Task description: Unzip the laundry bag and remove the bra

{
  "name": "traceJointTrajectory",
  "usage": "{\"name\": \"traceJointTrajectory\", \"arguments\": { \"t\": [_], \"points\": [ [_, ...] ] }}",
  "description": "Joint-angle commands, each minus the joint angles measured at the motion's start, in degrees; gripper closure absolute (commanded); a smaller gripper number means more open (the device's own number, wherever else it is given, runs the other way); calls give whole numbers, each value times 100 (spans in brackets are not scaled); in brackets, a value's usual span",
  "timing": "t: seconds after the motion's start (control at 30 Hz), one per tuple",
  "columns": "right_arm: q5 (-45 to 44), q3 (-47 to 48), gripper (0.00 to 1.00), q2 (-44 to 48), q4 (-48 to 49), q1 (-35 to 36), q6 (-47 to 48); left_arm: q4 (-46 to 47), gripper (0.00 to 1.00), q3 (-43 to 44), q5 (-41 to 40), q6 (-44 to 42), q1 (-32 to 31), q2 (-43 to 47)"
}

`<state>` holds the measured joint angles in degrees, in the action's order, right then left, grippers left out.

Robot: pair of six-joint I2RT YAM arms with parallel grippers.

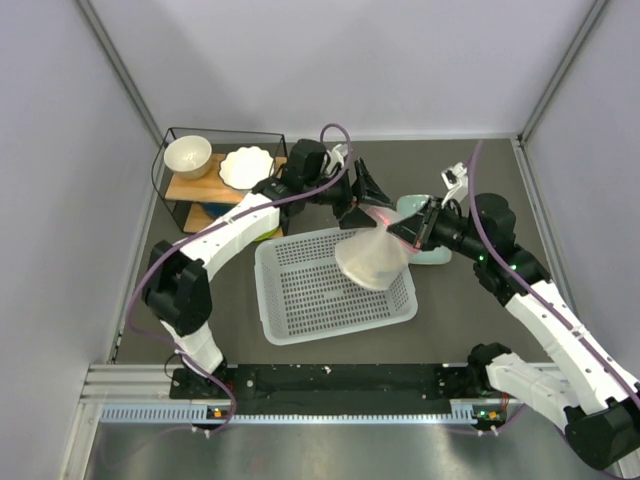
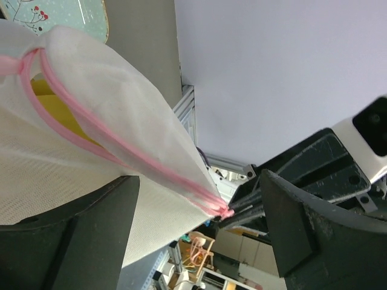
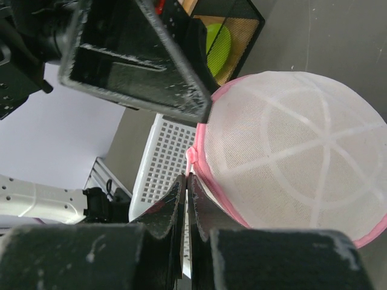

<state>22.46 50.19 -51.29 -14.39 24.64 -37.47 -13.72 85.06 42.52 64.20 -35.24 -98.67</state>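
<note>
The laundry bag (image 1: pixel 373 256), a white mesh dome with a pink zip rim, hangs over the basket. My right gripper (image 1: pixel 416 229) is shut on the pink zip end; in the right wrist view its jaws (image 3: pixel 188 177) pinch the pink tab beside the bag (image 3: pixel 290 157). My left gripper (image 1: pixel 362 198) is open just behind the bag's top. In the left wrist view (image 2: pixel 199 181) the bag (image 2: pixel 91 151) rests against one finger, and its zip gapes at the upper left. The mustard-yellow bra (image 2: pixel 60 118) shows inside that gap.
A white perforated basket (image 1: pixel 300 300) lies under the bag. A pale mint-green tray (image 1: pixel 432 256) lies behind the right gripper. A black wire rack (image 1: pixel 190 205) with two white bowls stands at the back left.
</note>
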Motion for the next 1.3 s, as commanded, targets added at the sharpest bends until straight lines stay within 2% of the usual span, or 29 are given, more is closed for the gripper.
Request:
{"name": "traceJointTrajectory", "arguments": {
  "t": [0.0, 0.07, 0.13, 0.17, 0.23, 0.67, 0.8, 0.97, 1.1, 1.27],
  "points": [
    [154, 201, 100, 31, 113, 49, 302, 615, 17, 20, 107, 320, 9, -205],
    [119, 201, 100, 31, -10, 58, 407, 747, 43, 55, 133, 391, 9, -258],
    [40, 192, 100, 57, -72, 58, 495, 713, 59, 125, 116, 365, 26, -266],
    [-4, 184, 100, 66, -159, 58, 495, 695, 80, 186, 98, 347, 35, -249],
    [-118, 184, 100, 101, -239, 58, 548, 651, 100, 222, 98, 304, 79, -231],
    [-453, -440, 100, 680, -1021, -320, 680, 370, 100, 669, 274, -31, 606, 217],
    [-602, -677, 100, 760, -1092, -408, 680, 283, 100, 1038, 677, -180, 791, 279],
    [-655, -713, 100, 664, -1048, -452, 724, -429, 100, 1863, 950, -847, 817, 50],
    [-471, -564, 100, 708, -969, -443, 680, -684, 100, 2102, 1065, -1041, 774, -204],
    [-304, -502, 100, 848, -846, -443, 469, -1281, 100, 2927, 934, -1647, 598, -898]
  ]
}}
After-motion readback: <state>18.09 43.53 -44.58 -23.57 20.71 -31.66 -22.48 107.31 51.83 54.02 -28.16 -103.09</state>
